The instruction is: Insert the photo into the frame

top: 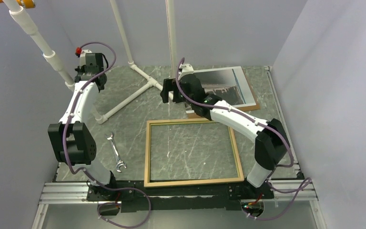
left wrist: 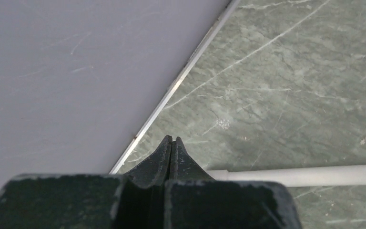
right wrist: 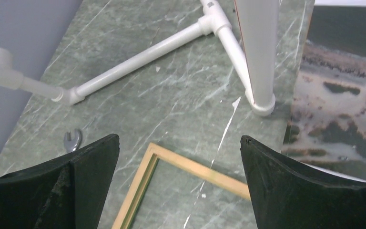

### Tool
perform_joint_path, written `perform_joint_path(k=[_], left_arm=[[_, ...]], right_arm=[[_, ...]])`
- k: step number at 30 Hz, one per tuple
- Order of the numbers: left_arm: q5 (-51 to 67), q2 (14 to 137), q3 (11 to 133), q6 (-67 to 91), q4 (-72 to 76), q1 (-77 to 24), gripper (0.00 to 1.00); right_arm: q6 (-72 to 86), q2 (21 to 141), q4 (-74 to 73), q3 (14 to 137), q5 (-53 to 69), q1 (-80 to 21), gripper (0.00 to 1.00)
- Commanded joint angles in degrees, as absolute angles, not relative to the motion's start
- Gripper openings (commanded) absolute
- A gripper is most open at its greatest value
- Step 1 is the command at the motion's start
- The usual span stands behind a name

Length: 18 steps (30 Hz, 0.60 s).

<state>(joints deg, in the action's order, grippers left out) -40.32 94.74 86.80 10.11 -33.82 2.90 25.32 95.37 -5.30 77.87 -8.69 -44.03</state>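
Frame [top: 193, 182] lies flat, tan face up, near centre of the surface [top: 128, 109]. The photo [top: 224, 86] lies picture-up at far right, seemingly on a brown board [top: 253, 94]. Right pincer [right wrist: 180, 143] is released, spread wide and empty, beyond the frame's far-left corner. Left pincer [left wrist: 171, 143] is clenched on nothing, far left by the wall. A wrench [top: 116, 151] lies left of the frame.
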Motion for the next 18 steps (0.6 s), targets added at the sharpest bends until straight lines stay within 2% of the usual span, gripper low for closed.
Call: perform_joint_path(k=[1, 10, 18], left_arm=[[-46.38, 95.02, 87.77, 6.46, -28.25, 1.19, 0.00], [-57.32, 95.52, 85.45, 7.72, -26.73, 1.19, 0.00], [-56.05, 92.76, 84.51, 15.33, -35.60, 2.77, 0.00]], right_arm=[[19.91, 98.35, 1.83, 81.31, -11.00, -43.86, 1.00], [17.09, 106.46, -1.68, 88.63, -18.39, -41.49, 1.00], [18.85, 109.13, -0.42, 89.96, -15.91, -35.11, 1.00]])
